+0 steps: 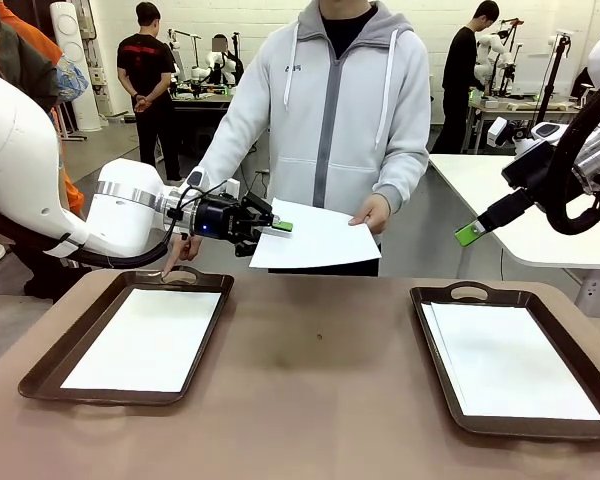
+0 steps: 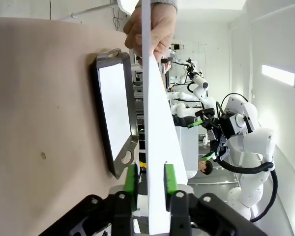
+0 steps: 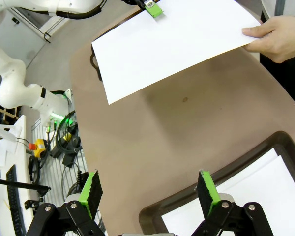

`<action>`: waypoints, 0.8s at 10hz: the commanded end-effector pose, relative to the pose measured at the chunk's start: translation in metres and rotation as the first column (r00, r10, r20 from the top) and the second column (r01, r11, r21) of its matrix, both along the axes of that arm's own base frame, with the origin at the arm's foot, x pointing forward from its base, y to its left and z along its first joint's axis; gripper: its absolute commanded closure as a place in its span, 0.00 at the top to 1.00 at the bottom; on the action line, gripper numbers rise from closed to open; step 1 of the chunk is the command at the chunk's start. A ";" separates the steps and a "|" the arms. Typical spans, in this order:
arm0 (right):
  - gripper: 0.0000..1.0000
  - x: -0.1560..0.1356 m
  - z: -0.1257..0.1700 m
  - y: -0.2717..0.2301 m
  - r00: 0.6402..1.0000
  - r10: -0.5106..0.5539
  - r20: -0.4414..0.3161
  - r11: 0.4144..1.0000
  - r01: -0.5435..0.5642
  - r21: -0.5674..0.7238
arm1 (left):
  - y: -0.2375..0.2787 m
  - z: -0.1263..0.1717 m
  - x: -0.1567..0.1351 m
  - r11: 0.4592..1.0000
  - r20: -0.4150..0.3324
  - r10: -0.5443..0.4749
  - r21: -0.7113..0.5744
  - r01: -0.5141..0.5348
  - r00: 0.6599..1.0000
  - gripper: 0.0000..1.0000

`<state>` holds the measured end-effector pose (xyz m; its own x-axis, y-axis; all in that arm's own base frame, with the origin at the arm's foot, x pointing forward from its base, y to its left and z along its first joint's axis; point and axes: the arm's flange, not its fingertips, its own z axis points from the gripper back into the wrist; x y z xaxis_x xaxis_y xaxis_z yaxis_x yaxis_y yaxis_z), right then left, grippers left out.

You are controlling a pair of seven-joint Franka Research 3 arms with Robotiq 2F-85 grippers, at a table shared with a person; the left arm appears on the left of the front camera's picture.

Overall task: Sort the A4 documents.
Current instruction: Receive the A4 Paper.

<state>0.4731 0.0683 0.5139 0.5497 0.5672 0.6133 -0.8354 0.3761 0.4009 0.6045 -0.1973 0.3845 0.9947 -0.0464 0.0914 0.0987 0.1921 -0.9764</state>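
a person's hand (image 1: 372, 213) holds a blank a4 sheet (image 1: 315, 236) flat in the air above the table's far edge, between the two dark brown trays. the left gripper (image 1: 276, 228) has its green pads (image 2: 169, 178) on either side of the sheet's opposite edge (seen edge-on from its wrist), closing on the paper. the left tray (image 1: 40, 367) carries a white sheet (image 1: 145, 338); the right tray (image 1: 432, 345) carries a stack of sheets (image 1: 510, 360). the right gripper (image 3: 147, 189) hangs above the right tray's corner, jaws spread wide and empty.
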 end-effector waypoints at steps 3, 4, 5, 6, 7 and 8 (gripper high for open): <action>1.00 0.000 -0.001 0.000 1.000 0.000 0.000 1.000 0.000 0.002 | -0.003 0.004 0.001 0.999 0.012 0.045 -0.005 -0.045 0.999 0.00; 1.00 0.000 -0.001 0.000 1.000 0.000 0.000 1.000 0.000 0.002 | -0.002 0.004 0.001 0.999 0.012 0.048 -0.005 -0.048 0.999 0.00; 1.00 0.000 -0.001 0.000 1.000 0.000 0.000 1.000 0.000 0.002 | -0.001 0.004 0.001 0.998 0.006 0.059 0.001 -0.059 0.998 0.00; 1.00 0.000 -0.001 0.000 1.000 0.000 0.000 1.000 0.000 0.002 | -0.001 0.004 0.001 0.998 0.004 0.061 0.002 -0.061 0.998 0.00; 1.00 0.000 -0.001 0.000 1.000 0.000 0.000 1.000 0.000 0.002 | -0.001 0.003 0.001 0.998 0.000 0.057 0.008 -0.057 0.998 0.00; 1.00 0.000 -0.001 0.000 1.000 0.000 0.000 1.000 0.000 0.002 | -0.001 0.003 0.001 0.998 0.001 0.059 0.007 -0.059 0.998 0.00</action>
